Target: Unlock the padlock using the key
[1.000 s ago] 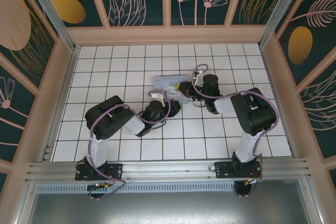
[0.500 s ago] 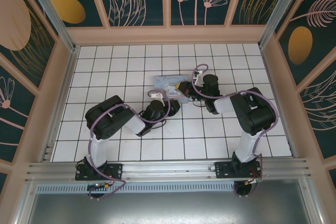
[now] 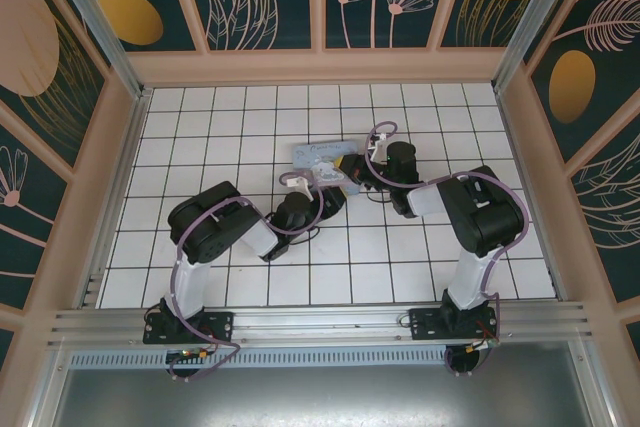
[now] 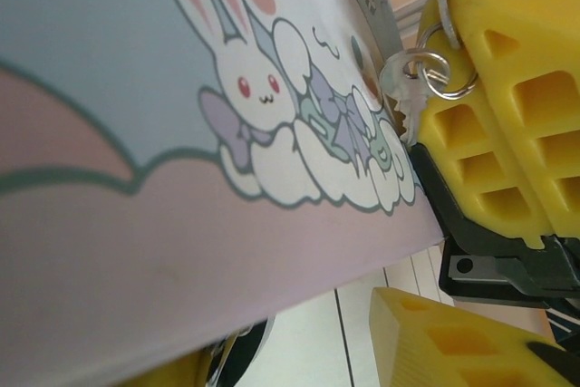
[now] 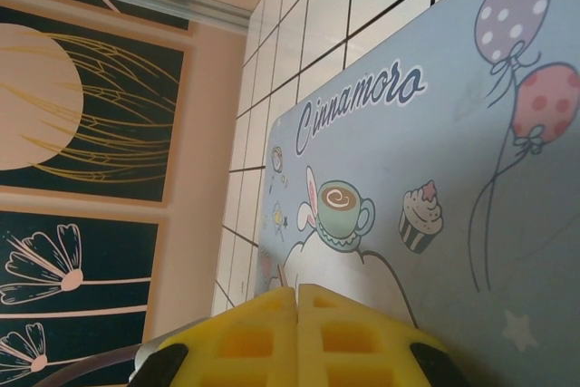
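Note:
The pastel tin box [image 3: 318, 157] lies on the white tiled floor between my two grippers. The left gripper [image 3: 322, 195] is at its near edge; in the left wrist view the rabbit-printed box [image 4: 181, 151] looms over the left gripper [image 4: 290, 337], whose yellow fingers [image 4: 453, 342] stand apart with floor showing beside the box. The right gripper [image 5: 297, 292] is shut, a thin silvery tip of the key [image 5: 282, 275] poking from its pads above the box lid [image 5: 435, 133]. A silvery key on a ring [image 4: 405, 83] dangles beside the right gripper's fingers [image 4: 517, 70]. The padlock is hidden.
The peach wall [image 5: 213, 133] of the enclosure runs along the far side of the floor. White tiles [image 3: 240, 137] stretch to the left and right of the box. The arm bases sit on the metal rail [image 3: 320, 322] at the near edge.
The tin box has shifted slightly away and to the left in the top view. The left gripper's jaws have widened a little. The right gripper has stayed shut in place.

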### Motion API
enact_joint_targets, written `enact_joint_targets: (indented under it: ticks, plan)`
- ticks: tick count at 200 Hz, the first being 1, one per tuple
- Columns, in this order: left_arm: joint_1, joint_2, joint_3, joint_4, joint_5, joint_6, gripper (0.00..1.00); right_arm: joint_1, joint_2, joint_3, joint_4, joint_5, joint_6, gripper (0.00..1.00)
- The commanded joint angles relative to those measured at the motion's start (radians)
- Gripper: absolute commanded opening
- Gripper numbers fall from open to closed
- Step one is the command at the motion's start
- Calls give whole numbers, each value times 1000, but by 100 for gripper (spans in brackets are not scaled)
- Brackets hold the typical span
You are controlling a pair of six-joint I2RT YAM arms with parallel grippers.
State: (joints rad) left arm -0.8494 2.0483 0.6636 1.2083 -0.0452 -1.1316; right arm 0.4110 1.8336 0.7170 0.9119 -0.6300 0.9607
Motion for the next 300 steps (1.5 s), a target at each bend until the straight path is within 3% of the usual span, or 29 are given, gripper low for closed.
enact_joint_targets:
  ticks: [1, 81, 175, 249, 300]
  plan:
    - [-21, 26, 8, 102, -10, -83, 49, -3, 30, -28, -2, -20, 15, 0]
    - [-56, 41, 19, 92, -95, -115, 54, -4, 39, -39, 12, -20, 19, 0]
    - [-56, 61, 31, 75, -111, -128, 27, -5, 56, -34, 18, -25, 21, 0]
    - [-56, 68, 58, 11, -108, -134, 36, -4, 62, -38, 25, -25, 26, 0]
    - [-55, 62, 88, -101, -119, -130, 21, -4, 63, -38, 25, -27, 27, 0]
